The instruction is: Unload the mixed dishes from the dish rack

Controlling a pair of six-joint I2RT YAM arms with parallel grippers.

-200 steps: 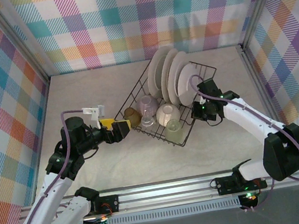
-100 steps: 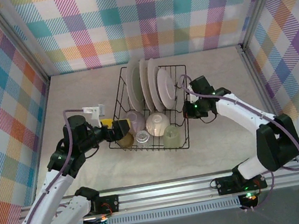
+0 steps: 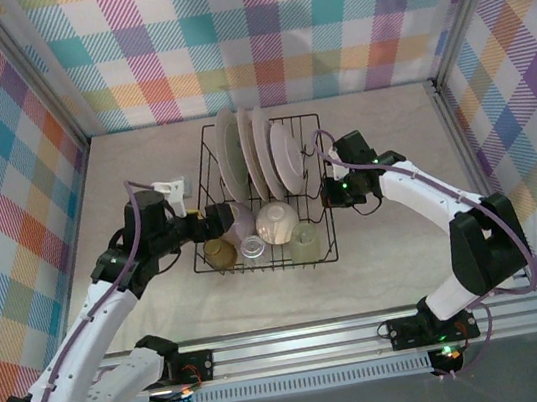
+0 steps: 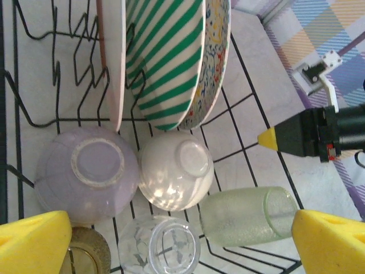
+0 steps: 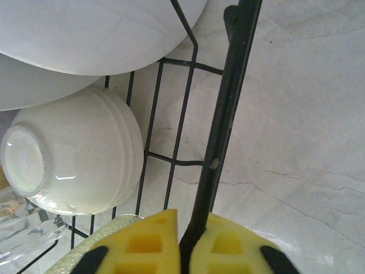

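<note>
The dish rack [image 3: 278,265] sits mid-table [image 3: 406,241], its sides square to the table edges. The plates [image 3: 242,159] stand on edge in its far half, with faces turned left and right. In the near row, the cream bowl [image 3: 277,222] is bottom up, and beside it a pale green cup [image 4: 248,216] stands upside down. The right gripper [image 5: 182,251] pinches the right rim wire [image 5: 219,142]. The left gripper [image 4: 182,242] is spread wide above the near row.
</note>
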